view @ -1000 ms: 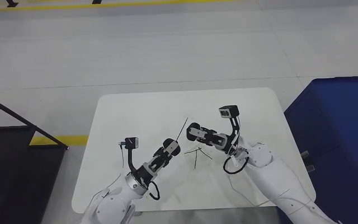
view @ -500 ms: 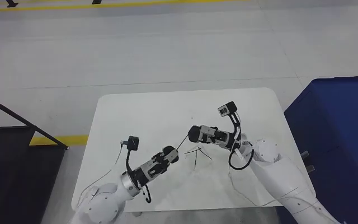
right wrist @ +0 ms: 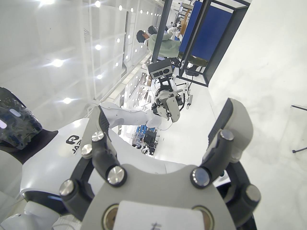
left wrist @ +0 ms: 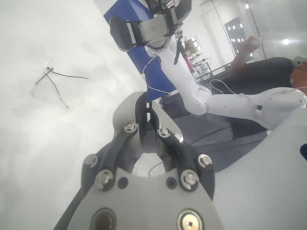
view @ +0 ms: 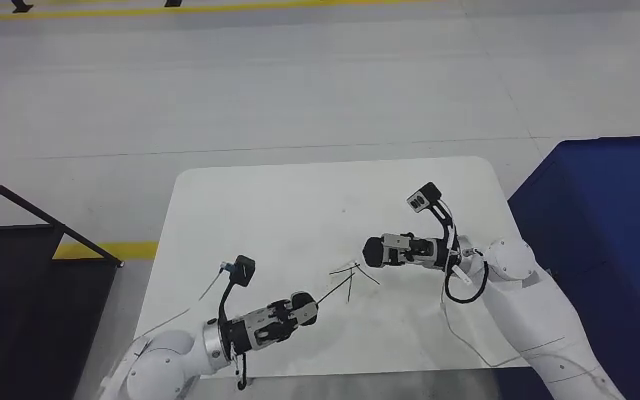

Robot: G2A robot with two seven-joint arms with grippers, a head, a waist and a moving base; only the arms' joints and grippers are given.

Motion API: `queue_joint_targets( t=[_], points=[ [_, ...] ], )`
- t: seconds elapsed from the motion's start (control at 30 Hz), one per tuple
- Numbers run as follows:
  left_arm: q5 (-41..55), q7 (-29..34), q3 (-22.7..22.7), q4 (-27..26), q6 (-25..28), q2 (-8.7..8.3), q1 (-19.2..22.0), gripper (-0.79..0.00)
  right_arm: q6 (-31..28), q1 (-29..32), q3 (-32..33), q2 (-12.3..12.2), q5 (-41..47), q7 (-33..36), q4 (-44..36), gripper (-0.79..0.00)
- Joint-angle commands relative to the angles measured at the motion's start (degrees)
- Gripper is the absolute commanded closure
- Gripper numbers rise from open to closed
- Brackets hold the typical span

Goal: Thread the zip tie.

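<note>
My left gripper (view: 303, 310) is near the table's front edge, shut on one end of a thin black zip tie (view: 335, 288) that sticks out toward the table's middle. In the left wrist view the tie (left wrist: 151, 116) is pinched between the closed fingers of that gripper (left wrist: 147, 101). My right gripper (view: 372, 250) is open and holds nothing, a little right of centre and apart from the tie. Its spread fingers (right wrist: 227, 116) show in the right wrist view, with the gripper's middle (right wrist: 165, 120) free. Loose zip ties (view: 362, 273) (left wrist: 51, 77) (right wrist: 298, 107) lie crossed on the white table (view: 250, 210) between the grippers.
A blue cabinet (view: 590, 220) stands close to the table's right side. A black frame (view: 40, 230) is off the left side. The far half of the table holds nothing but bare white surface.
The two grippers, close together at the tie a second ago, have moved apart. The left has drawn back toward the front edge with the tie; the right has moved right.
</note>
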State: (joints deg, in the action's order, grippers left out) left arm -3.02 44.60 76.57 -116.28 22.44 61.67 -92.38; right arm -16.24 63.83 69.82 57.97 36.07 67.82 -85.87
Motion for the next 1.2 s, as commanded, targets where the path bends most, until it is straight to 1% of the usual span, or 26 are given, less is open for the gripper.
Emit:
queue_joint_targets(
  t=[0.0,0.37,0.4,0.43,0.47,0.5,0.53,0.63,0.67,0.73,0.83,0.87,0.9,0.93,0.97,1.03,1.1,1.17],
  points=[
    [0.05,0.02,0.00,0.00,0.00,0.00,0.00,0.000,0.00,0.00,0.00,0.00,0.00,0.00,0.00,-0.785],
    [0.05,0.02,0.00,0.00,0.00,0.00,0.00,0.000,0.00,0.00,0.00,0.00,0.00,0.00,0.00,-0.785],
    [0.65,0.46,-0.40,0.04,-0.30,0.00,-0.10,0.000,1.56,0.31,-0.44,0.06,1.23,0.62,-0.49,-0.785],
    [2.81,1.54,-0.81,0.15,-1.14,-0.02,0.03,0.000,4.07,-0.05,-0.78,-0.02,1.56,2.59,-0.69,-0.785],
    [5.83,3.75,-1.07,0.47,-2.92,-0.09,0.41,0.000,5.29,-0.84,-0.54,-0.12,1.22,3.81,-0.72,-0.785],
    [9.30,6.55,-1.09,0.71,-5.29,-0.19,1.24,0.000,6.34,-1.32,-0.33,-0.24,0.42,4.32,-0.55,-0.785],
    [11.59,8.55,-0.58,0.90,-7.18,-0.31,2.39,0.000,8.87,-1.79,-0.65,-0.40,-1.05,5.71,-0.49,-0.785],
    [14.30,11.60,-0.23,1.12,-11.14,-0.51,4.58,0.000,14.83,-3.34,-1.30,-0.52,-0.53,8.90,-0.38,-0.785],
    [15.12,11.80,-0.11,1.17,-11.81,-0.53,5.12,0.000,15.77,-3.89,-1.77,-0.58,-2.20,9.39,-0.55,-0.785],
    [16.14,12.76,-0.40,1.28,-13.58,-0.59,6.01,0.000,15.74,-4.39,-2.79,-0.49,-4.07,8.99,-1.32,-0.785],
    [16.11,12.75,-1.37,0.68,-15.19,-0.59,6.91,0.000,15.82,-4.56,-4.84,-0.05,-2.92,9.09,-2.31,-0.785],
    [16.04,12.66,-1.60,0.63,-15.28,-0.59,6.99,0.000,15.53,-4.80,-5.57,0.06,-3.64,9.12,-2.58,-0.723],
    [15.50,12.51,-1.79,0.79,-15.14,-0.61,7.07,0.000,15.05,-4.99,-6.14,0.18,-4.24,8.59,-2.62,-0.693],
    [15.13,12.23,-2.04,1.12,-14.93,-0.61,7.16,0.000,14.77,-5.11,-6.67,0.31,-4.40,8.05,-2.49,-0.622],
    [14.79,11.86,-2.28,1.58,-14.86,-0.61,7.33,0.000,14.63,-5.25,-7.22,0.46,-4.09,8.03,-2.39,-0.526],
    [14.44,10.75,-2.69,2.06,-14.72,-0.56,7.62,0.000,14.13,-5.59,-8.15,0.70,-3.50,8.48,-2.21,-0.385],
    [14.75,10.28,-2.98,2.36,-14.87,-0.55,7.79,0.000,13.57,-5.81,-8.69,0.83,-3.56,8.72,-1.99,-0.366],
    [14.44,9.68,-2.91,2.55,-14.91,-0.59,7.96,0.000,13.24,-5.99,-9.12,0.89,-3.60,9.61,-1.83,-0.323]
  ],
)
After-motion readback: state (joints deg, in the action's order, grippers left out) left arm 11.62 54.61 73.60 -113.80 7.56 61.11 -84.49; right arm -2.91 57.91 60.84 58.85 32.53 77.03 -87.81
